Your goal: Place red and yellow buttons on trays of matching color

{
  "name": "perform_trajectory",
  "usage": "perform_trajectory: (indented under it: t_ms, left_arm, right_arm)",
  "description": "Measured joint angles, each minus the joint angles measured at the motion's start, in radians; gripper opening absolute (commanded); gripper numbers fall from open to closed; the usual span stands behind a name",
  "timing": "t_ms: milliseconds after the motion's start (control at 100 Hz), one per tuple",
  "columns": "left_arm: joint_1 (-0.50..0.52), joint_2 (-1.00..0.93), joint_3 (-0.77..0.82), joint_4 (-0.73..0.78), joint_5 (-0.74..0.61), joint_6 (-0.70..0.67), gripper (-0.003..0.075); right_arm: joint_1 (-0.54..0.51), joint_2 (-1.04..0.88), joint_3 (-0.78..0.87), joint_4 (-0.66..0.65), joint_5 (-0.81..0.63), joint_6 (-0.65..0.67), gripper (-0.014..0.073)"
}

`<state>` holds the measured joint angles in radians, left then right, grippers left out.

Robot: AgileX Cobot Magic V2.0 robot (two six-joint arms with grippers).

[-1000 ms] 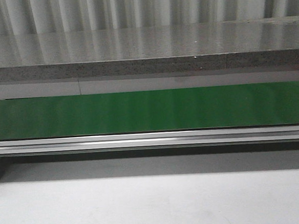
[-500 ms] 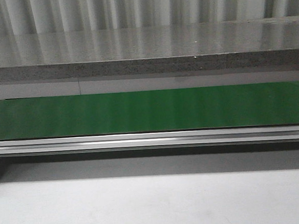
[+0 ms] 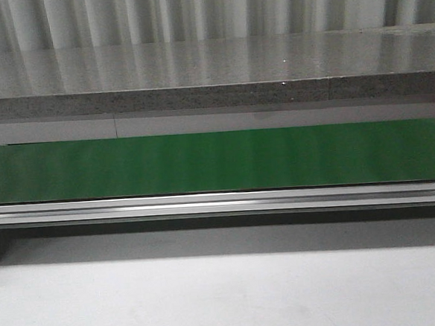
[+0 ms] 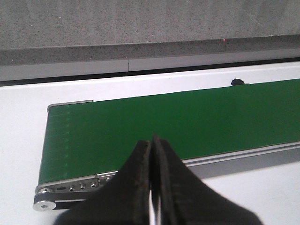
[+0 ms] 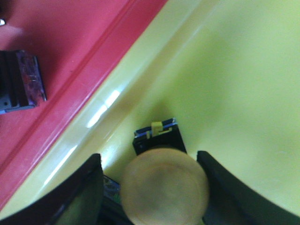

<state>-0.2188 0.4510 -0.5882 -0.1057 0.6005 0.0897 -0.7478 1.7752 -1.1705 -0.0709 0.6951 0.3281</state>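
Observation:
In the right wrist view a yellow button with a black base stands on the yellow tray. My right gripper is open around it, one finger on each side, with a gap showing at one finger. Beside the yellow tray lies the red tray, which holds a black button base; its cap is out of view. My left gripper is shut and empty above the near edge of the green conveyor belt. Neither gripper shows in the front view.
The green belt runs across the front view on an aluminium frame, with a grey stone ledge behind it. The belt's end roller shows in the left wrist view. A small dark speck sits at the belt's far edge.

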Motion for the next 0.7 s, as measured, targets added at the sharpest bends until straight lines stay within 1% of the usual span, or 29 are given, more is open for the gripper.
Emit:
perform_trajectory:
  t_ms: [360, 430, 480, 530, 650, 700]
  left_arm:
    - [0.000, 0.000, 0.000, 0.000, 0.000, 0.000, -0.0020]
    - [0.000, 0.000, 0.000, 0.000, 0.000, 0.000, -0.0020]
    - [0.000, 0.000, 0.000, 0.000, 0.000, 0.000, -0.0020]
    - [0.000, 0.000, 0.000, 0.000, 0.000, 0.000, -0.0020]
    - [0.000, 0.000, 0.000, 0.000, 0.000, 0.000, -0.0020]
    - [0.000, 0.000, 0.000, 0.000, 0.000, 0.000, -0.0020]
  right_arm:
    - [0.000, -0.153, 0.000, -0.002, 0.002, 0.000, 0.0448]
    - [0.000, -0.196, 0.000, 0.003, 0.012, 0.000, 0.0433]
    - [0.000, -0.231, 0.000, 0.013, 0.022, 0.000, 0.0388]
    - [0.008, -0.261, 0.000, 0.021, 0.029, 0.000, 0.0311]
    - [0.066, -0.333, 0.000, 0.025, 0.040, 0.000, 0.0048]
    - [0.111, -0.360, 0.000, 0.026, 0.043, 0.000, -0.0042]
